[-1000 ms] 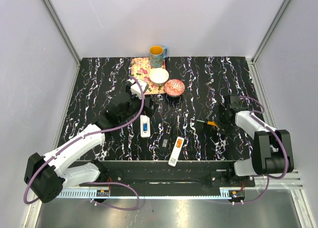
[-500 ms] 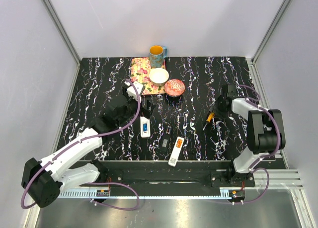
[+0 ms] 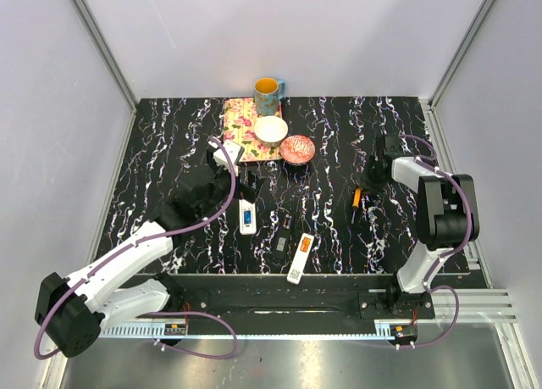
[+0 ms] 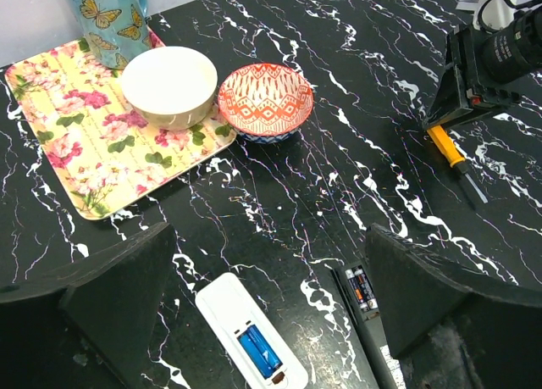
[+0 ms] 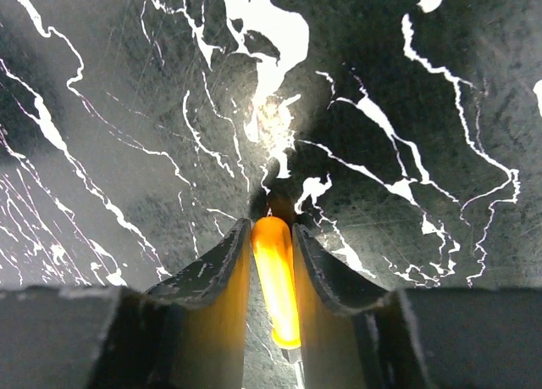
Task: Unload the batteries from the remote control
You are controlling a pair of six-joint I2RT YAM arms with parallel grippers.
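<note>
My right gripper [image 5: 273, 236] is narrowed onto the orange handle of the screwdriver [image 5: 276, 275]. Both fingers [image 5: 216, 266] press its sides, and the handle runs lengthwise between them. The tool lies on the black marbled table [image 5: 127, 109]. I judge this to be the pickup of a prying tool, with the lift not yet made. The handle is round and looks smooth, so it may roll or swing in a two-sided pinch. I should squeeze firmly before rising, come up straight, and check that the shaft does not droop. In the top view the tool lies at the right of the table, well apart from the remotes. That calls for a steady carry leftward, with the tip kept low and pointed away from my other arm.

My left gripper [image 4: 267, 275] hangs wide open above the white remote [image 4: 246, 325] and holds nothing. The remote's compartment is uncovered and two blue batteries sit in it. Just beside it, the black remote [image 4: 366, 317] shows two batteries [image 4: 361, 288] side by side in its open bay. A second white remote [image 3: 300, 258] lies nearer my bases. It shows an orange patch, but I cannot tell whether that is a cell. Every cell I can make out sits in its bay, so the unloading looks hardly begun. When I lever, the left jaws should pin the remote's body clear of the bay. The tip should go under one end of a cell, so that it pops up rather than skids away.
</note>
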